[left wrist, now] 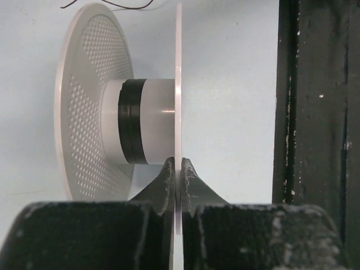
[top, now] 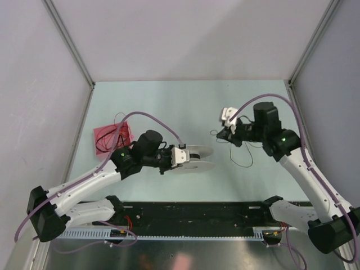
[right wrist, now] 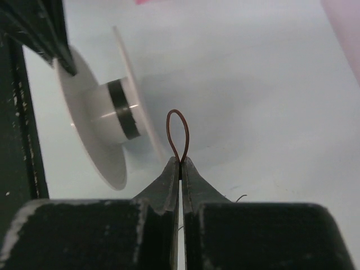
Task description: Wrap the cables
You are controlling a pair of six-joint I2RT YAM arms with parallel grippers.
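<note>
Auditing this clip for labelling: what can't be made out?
Right wrist: thin reddish wire loop ends unseen inside the shut right gripper.
Top view: black strands on the pink sheet, too fine to count.
Left wrist: the left gripper hides the lower rim of the pale grey round spool.

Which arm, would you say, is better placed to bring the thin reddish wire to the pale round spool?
Probably right: the right hand pinches the reddish wire loop, while the left hand clamps the pale round spool by its flange.
</note>
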